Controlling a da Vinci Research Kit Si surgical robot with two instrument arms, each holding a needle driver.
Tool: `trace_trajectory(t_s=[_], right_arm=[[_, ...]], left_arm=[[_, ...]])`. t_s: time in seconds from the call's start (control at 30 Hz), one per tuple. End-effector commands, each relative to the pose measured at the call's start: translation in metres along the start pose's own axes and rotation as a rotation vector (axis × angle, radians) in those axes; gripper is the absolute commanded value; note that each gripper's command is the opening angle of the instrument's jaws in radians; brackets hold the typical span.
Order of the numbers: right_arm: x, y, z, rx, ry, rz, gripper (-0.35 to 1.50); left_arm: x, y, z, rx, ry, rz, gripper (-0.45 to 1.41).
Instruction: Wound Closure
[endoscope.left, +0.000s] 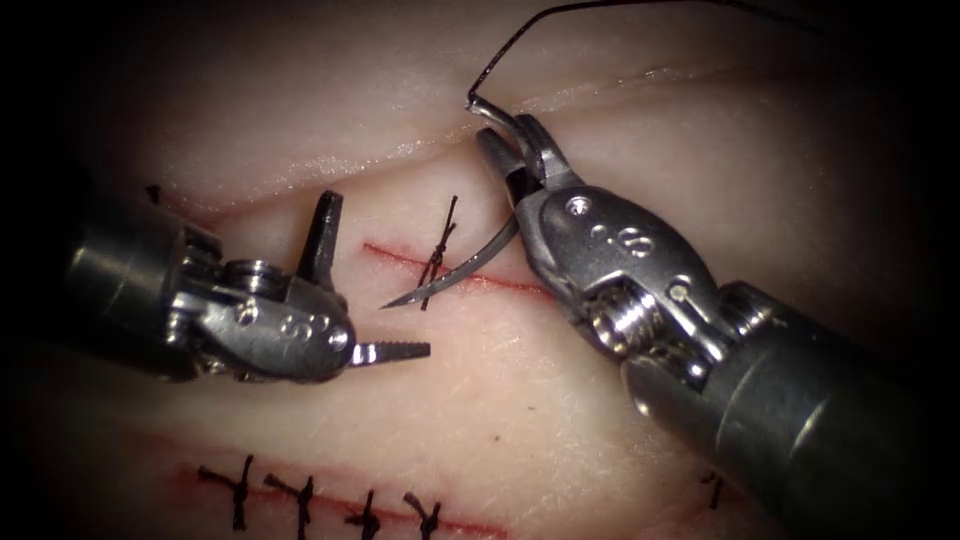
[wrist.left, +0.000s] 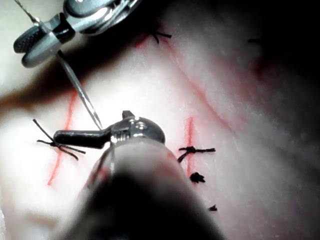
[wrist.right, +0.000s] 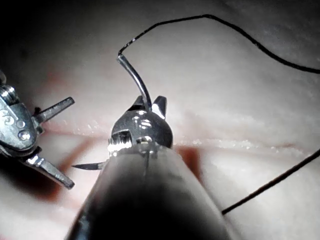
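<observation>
Endoscope view: right tool (endoscope.left: 512, 150) grips needle (endoscope.left: 470, 265) nearer its thread end; left tool (endoscope.left: 365, 275) empty.

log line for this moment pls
left tool: jaws open, holds nothing | right tool: shut on needle near its thread end | needle tip free over cut, not in tissue

Each tool has small marks pressed into its metal. In the endoscope view, the left tool (endoscope.left: 371, 290) has marks on its side that look like "S 3". The right tool (endoscope.left: 510, 140) has marks on its round metal part that look like "S 9". They are tiny, so the exact letters are hard to tell.
</observation>
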Motion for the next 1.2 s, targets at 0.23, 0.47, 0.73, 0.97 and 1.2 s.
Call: trace_trajectory(t_s=[0.23,0.47,0.73,0.97,1.2], right_arm=[[-0.0017,0.008,-0.0033,0.294,0.116,-0.145,-0.35],[-0.003,0.0114,-0.0036,0.538,0.166,-0.398,-0.35],[-0.0048,0.007,-0.0034,0.694,0.336,-0.717,-0.35],[-0.0035,0.0051,-0.0019,0.681,0.401,-0.922,-0.35],[-0.0033,0.0046,-0.0001,0.654,0.432,-1.013,-0.35]], left_arm=[[0.0005,-0.0002,-0.0018,-0.242,0.159,-0.168,1.23],[0.0001,0.0015,-0.0002,-0.445,0.239,-0.254,0.84],[-0.0006,0.0052,0.005,-0.485,0.174,-0.228,0.09],[-0.0034,0.007,0.0081,-0.498,0.042,-0.148,-0.1],[-0.0054,0.0075,0.0099,-0.459,-0.011,-0.118,-0.1]])
